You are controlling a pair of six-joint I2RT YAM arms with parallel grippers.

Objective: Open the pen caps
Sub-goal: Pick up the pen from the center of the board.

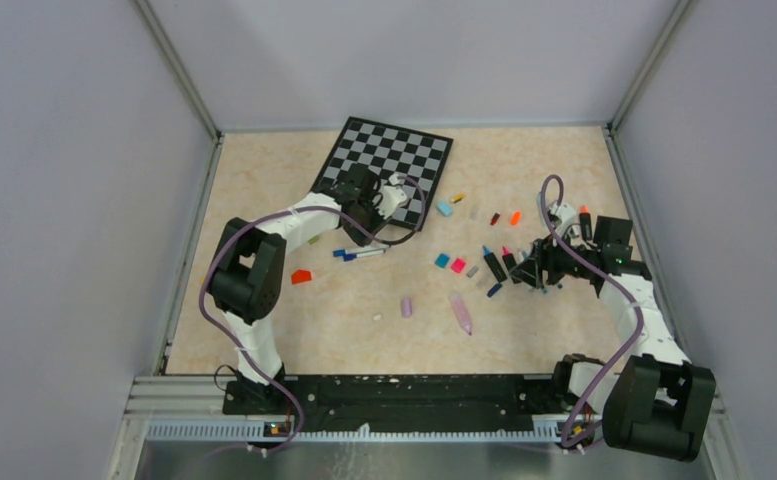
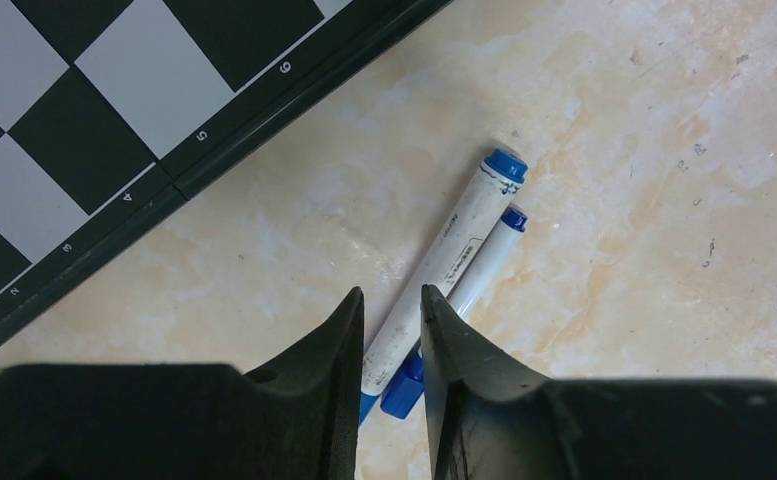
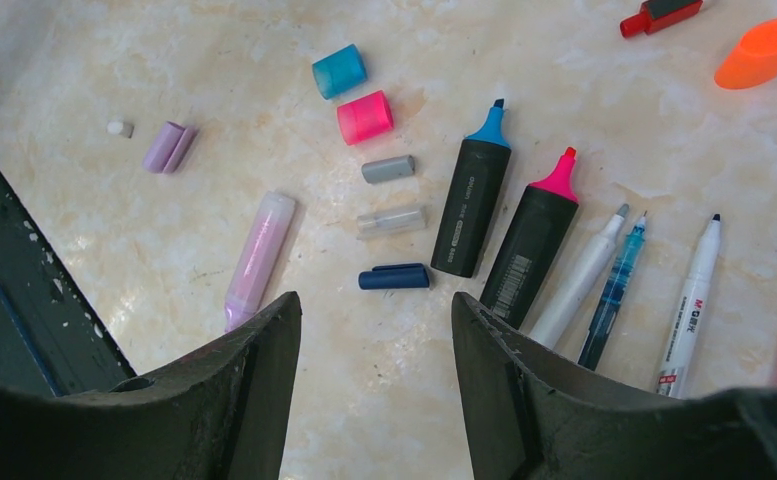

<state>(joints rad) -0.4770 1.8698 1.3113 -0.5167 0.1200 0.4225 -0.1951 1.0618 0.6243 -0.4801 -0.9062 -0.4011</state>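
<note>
Legible: 6, 5, 3, 2 along the checkered board point(image 2: 84, 110) rim; "M" on a thin white pen point(image 3: 691, 300). Fingers of the left gripper point(image 2: 390, 292) drawn narrow either side of a white marker point(image 2: 444, 255), blue cap point(image 2: 505, 163) on, one of two lying side by side near the board; gripped or merely straddled, impossible to tell. Right gripper point(image 3: 374, 298) spread wide and empty above a dark-blue cap point(image 3: 394, 277). Around it, four more loose caps point(image 3: 364, 117), two uncapped black highlighters point(image 3: 472, 215), three thin pens point(image 3: 618, 290) in all.

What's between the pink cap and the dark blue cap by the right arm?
Two caps: a grey cap nearer the pink cap, then a clear cap nearer the dark blue cap, seen in the right wrist view.
</note>
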